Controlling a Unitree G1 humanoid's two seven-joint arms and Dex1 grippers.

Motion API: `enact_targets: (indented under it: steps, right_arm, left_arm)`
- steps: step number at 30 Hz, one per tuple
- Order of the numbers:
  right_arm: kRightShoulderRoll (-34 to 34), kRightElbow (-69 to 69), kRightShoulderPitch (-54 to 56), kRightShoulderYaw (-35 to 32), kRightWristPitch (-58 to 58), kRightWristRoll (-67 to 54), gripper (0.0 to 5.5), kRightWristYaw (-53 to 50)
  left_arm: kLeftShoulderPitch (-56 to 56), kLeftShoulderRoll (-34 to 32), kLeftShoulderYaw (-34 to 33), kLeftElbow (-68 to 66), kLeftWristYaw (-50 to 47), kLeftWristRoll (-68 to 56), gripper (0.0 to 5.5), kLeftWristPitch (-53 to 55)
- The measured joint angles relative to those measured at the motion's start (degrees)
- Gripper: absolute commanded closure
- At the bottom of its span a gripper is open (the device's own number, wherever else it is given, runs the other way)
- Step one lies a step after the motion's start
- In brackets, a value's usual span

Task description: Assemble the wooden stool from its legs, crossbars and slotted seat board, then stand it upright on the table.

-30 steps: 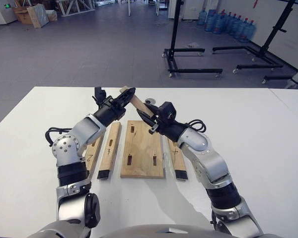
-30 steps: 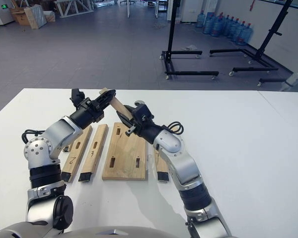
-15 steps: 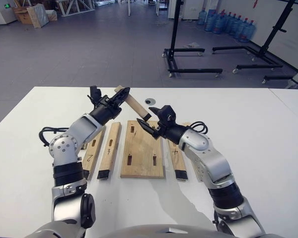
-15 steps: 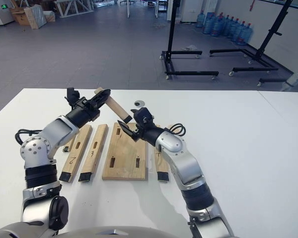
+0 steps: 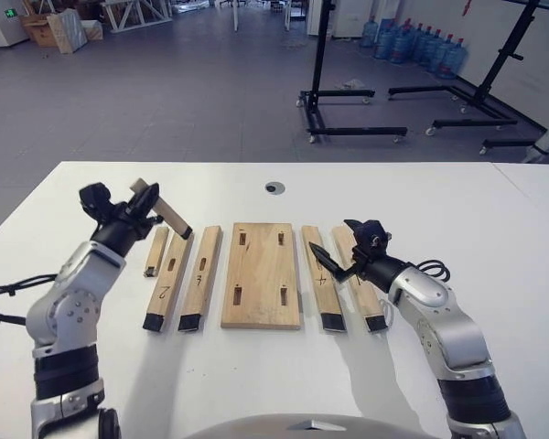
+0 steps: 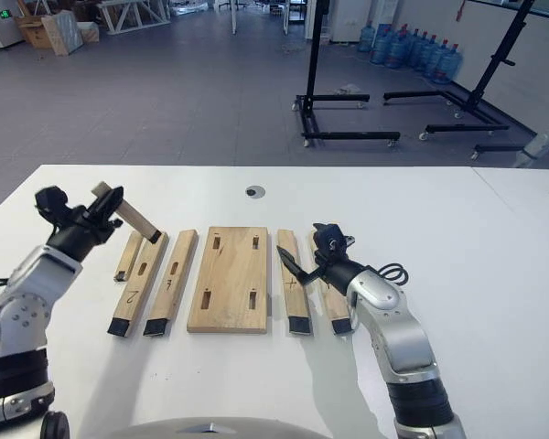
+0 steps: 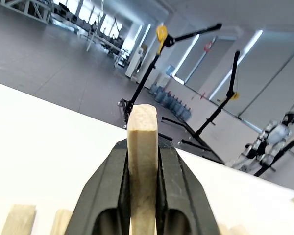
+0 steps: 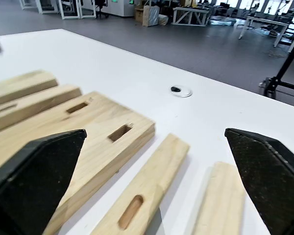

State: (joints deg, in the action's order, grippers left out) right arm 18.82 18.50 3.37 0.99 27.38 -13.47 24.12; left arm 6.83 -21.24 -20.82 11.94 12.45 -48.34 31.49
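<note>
My left gripper (image 5: 137,205) is shut on a short wooden crossbar (image 5: 171,219), holding it tilted above the table's left side; in the left wrist view the crossbar (image 7: 142,126) stands clamped between both fingers. The slotted seat board (image 5: 261,273) lies flat mid-table. Two legs (image 5: 170,279) (image 5: 202,274) and a second short crossbar (image 5: 155,251) lie to its left. Two more legs (image 5: 320,279) (image 5: 360,274) lie to its right. My right gripper (image 5: 332,240) hangs open and empty just above those right legs, and its wrist view looks across a leg (image 8: 147,196) and the board (image 8: 63,142).
The white table (image 5: 494,210) has a round cable grommet (image 5: 274,187) behind the board. Wide bare surface lies to the right and in front. Black stands (image 5: 357,128) and water bottles are on the floor beyond the far edge.
My right gripper came off the crossbar and drew back to the right and down over the right legs. The left arm swung left, carrying the crossbar away from the centre.
</note>
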Motion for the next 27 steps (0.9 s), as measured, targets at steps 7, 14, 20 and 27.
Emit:
enact_targets:
  steps: [7, 14, 20, 27]
  right_arm:
    - [-1.90, -2.01, 0.46, -2.13, 1.34, -1.82, 0.29, -1.23]
    - [-3.03, -2.01, 0.55, -0.88, 1.46, -2.25, 0.29, -1.88]
    - [-3.02, -2.05, 0.55, 0.04, 1.56, -2.23, 0.29, -2.15]
    - [-2.82, -2.23, 0.59, 0.96, 1.97, -2.22, 0.29, -2.10]
  left_arm:
    - [-5.27, 0.51, 0.24, 0.41, 3.71, 5.22, 5.12, -5.58]
    - [-6.48, 0.81, 0.36, -0.67, 5.27, 8.67, 5.12, -7.36]
    - [-6.44, 1.84, 0.48, -3.32, 6.09, 10.93, 5.12, -9.29]
    - [-5.72, 2.34, 1.42, -4.01, 6.74, 14.17, 5.12, -11.79]
